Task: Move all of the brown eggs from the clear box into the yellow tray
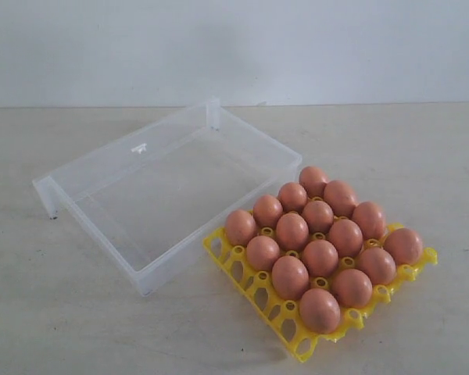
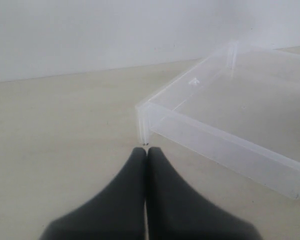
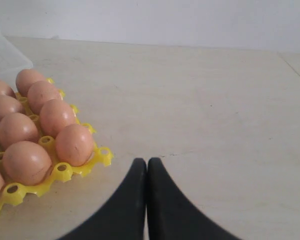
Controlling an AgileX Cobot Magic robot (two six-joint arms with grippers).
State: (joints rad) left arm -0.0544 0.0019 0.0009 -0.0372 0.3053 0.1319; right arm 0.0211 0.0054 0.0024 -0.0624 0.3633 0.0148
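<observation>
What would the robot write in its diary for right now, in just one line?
brown eggs: all in yellow tray | clear box: empty | left claw: shut, empty | right claw: shut, empty | task: looks done

eggs (image 1: pixel 320 256): in tray (image 1: pixel 254 291) | tray: just right of box (image 1: pixel 164 199) | both: on table (image 1: pixel 62 328)

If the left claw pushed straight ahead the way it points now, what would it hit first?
Most likely the clear box: its near corner stands just beyond the tips of the shut left claw, though depth is unclear.
</observation>
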